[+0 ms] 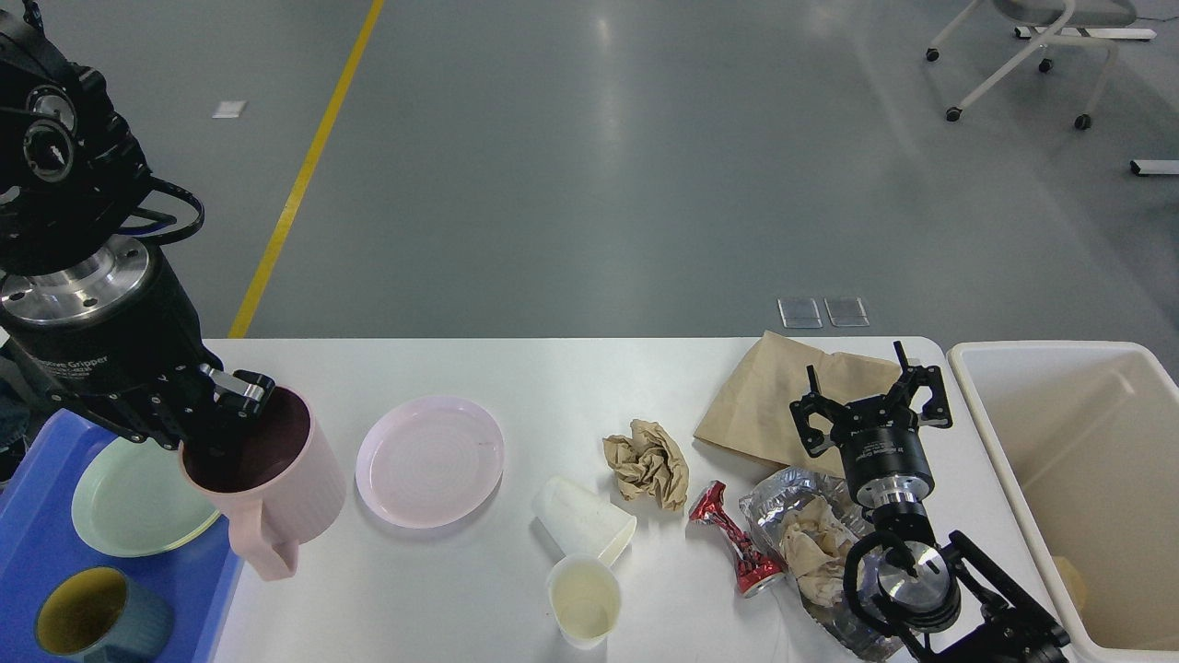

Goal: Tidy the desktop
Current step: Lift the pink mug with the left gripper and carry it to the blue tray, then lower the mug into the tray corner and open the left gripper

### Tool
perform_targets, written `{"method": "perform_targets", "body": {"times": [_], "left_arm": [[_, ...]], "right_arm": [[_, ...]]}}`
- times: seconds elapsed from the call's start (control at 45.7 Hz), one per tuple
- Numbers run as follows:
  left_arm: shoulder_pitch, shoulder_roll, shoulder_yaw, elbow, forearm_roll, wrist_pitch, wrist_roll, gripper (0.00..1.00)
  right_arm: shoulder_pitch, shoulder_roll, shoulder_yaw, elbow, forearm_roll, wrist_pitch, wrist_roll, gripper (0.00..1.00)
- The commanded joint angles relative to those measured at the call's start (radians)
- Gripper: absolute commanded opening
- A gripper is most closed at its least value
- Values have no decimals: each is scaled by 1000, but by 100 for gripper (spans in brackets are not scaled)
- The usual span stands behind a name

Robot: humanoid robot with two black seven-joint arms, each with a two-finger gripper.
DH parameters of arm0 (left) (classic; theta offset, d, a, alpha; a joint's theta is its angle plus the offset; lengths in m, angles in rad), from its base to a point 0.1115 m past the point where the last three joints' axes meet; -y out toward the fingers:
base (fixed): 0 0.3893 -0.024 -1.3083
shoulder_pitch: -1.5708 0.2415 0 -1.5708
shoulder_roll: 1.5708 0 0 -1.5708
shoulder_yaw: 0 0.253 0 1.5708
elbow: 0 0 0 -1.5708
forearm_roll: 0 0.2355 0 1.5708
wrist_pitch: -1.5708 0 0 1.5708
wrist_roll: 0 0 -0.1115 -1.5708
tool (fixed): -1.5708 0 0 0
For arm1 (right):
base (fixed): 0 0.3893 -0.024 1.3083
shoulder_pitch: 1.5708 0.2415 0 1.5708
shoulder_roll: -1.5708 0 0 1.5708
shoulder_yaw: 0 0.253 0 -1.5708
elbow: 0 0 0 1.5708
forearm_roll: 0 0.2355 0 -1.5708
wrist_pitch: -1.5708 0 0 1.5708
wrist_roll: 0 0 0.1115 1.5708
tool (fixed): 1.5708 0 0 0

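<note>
Your left gripper (226,414) is clamped on the rim of the pink mug (267,479), lifted beside the blue tray (37,552) (green plate and blue mug inside). Your right gripper (870,405) hangs spread and empty. Across the desktop (553,368) you've got the pink plate (430,460), cups and wrappers left.
</note>
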Motion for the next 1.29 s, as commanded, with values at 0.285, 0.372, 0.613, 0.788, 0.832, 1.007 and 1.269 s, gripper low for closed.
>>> {"method": "perform_targets", "body": {"times": [0.285,0.372,0.613,0.788,0.832,1.007,1.269], "left_arm": [[162,233,72,188,91,-12,33,0],[231,303,75,271,151,-15,22,0],[472,466,64,475,196,1,-38,0],[605,602,34,635,197,32,-47,2],[650,627,14,673,197,43,-47,3],[904,656,-157,799,248,132,-46,2],[1262,658,-477,916,317,212,-58,2]], "right_arm": [[0,-1,0,0,0,0,0,100],[0,0,0,0,0,0,0,100],[-2,0,0,0,0,0,0,100],[-2,0,0,0,0,0,0,100],[-2,0,0,0,0,0,0,100],[-2,-1,0,0,0,0,0,100],[-2,0,0,0,0,0,0,100]]}}
